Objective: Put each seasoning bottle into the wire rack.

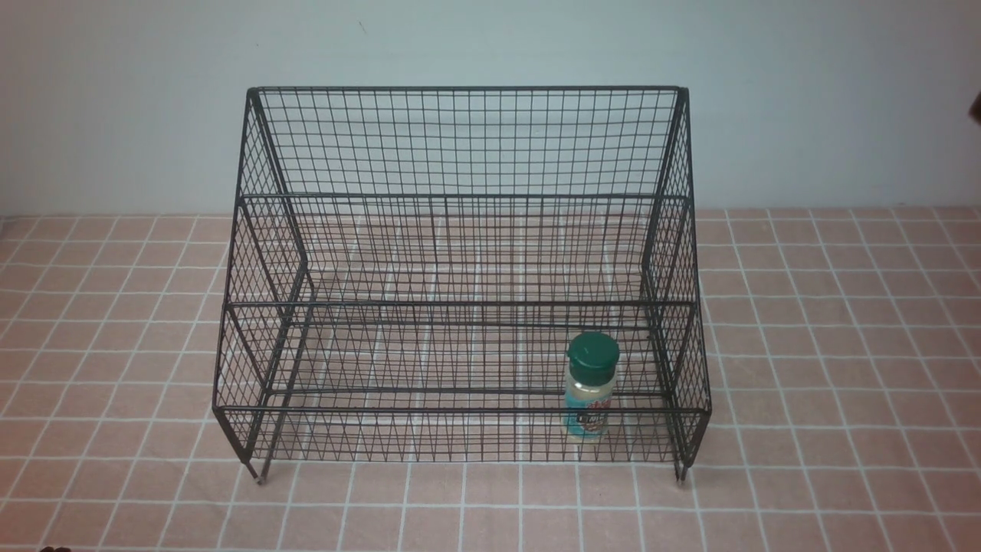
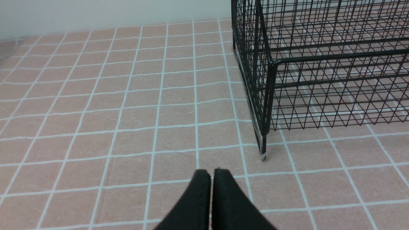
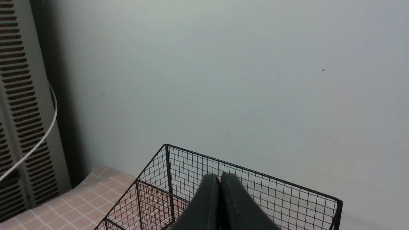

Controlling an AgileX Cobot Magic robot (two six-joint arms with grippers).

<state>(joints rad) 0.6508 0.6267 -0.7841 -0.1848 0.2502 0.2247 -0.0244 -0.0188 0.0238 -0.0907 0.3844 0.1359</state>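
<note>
A: Bottle's (image 1: 591,387) position and axis?
B: Inside the wire rack (image 1: 464,304), front tier, towards its right end. Cap up, long axis near vertical; presumably placed there for storage.
A: Grippers?
B: Left (image 2: 212,174) and right (image 3: 219,179): fingertips together, nothing between; probably clear of the finished placement.

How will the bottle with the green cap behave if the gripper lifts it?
The bottle looks like rigid clear plastic, so it probably will not squash easily. Its smooth, round cap may slip or turn between fingers.
</note>
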